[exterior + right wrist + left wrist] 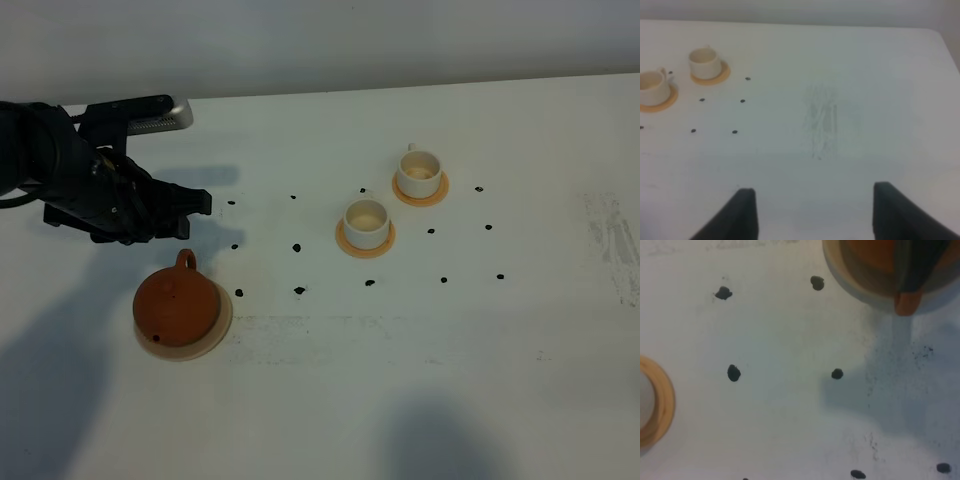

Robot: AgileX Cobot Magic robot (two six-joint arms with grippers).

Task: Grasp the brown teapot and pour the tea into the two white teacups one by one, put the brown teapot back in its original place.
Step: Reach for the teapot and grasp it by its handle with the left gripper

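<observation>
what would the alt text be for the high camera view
A brown teapot sits on a beige coaster at the left of a white table, the left gripper open just beyond its handle. Two white cups on orange coasters stand farther right.

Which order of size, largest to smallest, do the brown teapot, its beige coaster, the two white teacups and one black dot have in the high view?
1. brown teapot and beige coaster: about alike, coaster mostly covered, so unranked.
2. front teacup and rear teacup: alike.
3. black dot: smallest.
</observation>
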